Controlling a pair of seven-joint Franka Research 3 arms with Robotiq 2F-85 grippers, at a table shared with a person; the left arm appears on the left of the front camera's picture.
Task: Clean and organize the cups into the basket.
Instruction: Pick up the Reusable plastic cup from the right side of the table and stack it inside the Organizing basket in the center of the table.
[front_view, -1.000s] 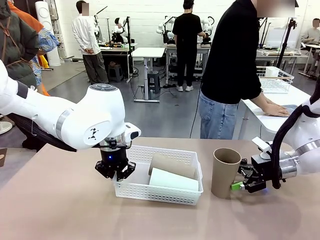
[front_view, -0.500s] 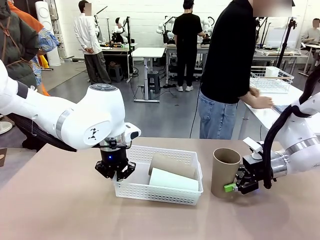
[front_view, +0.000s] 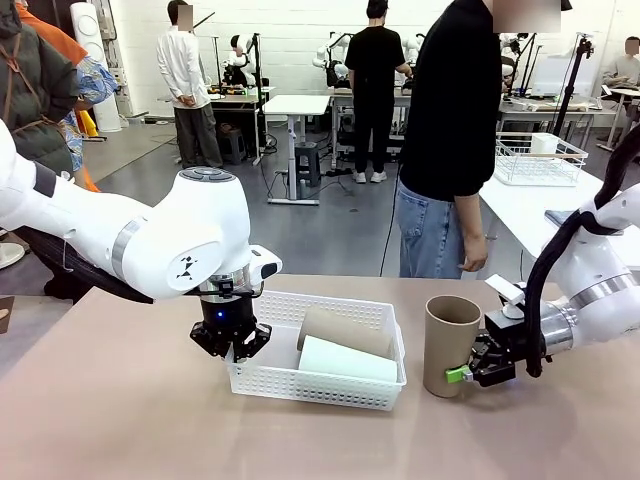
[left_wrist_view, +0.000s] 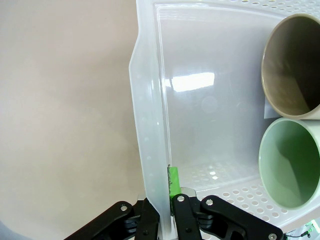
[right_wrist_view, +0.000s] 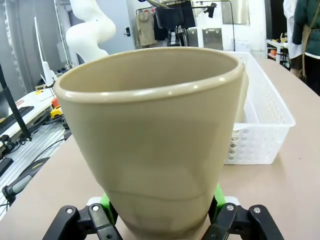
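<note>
Tan tabletop (front_view: 120, 420) in a busy lab, person (front_view: 455, 140) standing past its far edge. White lattice basket (front_view: 300, 385) sits mid-tabletop, nearer the far edge. Left gripper (front_view: 232, 340) is clamped on the basket's left end wall, a finger on each side of it in the left wrist view, steadying it. Two cups lie on their sides in the basket's right part, mouths toward that gripper: tan cup (front_view: 345, 328) by the far wall, mint-green cup (front_view: 345, 362) by the near wall. The upright tan cup (front_view: 450, 345) stands on the tabletop just beside the basket's right end, not touching it. Change: a second ago the right gripper (front_view: 470, 372) hung open to this cup's right; now it has slid in and clenched on the cup's lower body, green pads (right_wrist_view: 106, 201) pressed to both sides. Grasp looks made, cup not lifted yet. Likely next: lift, tip, lay it in the basket's bare left part.
</note>
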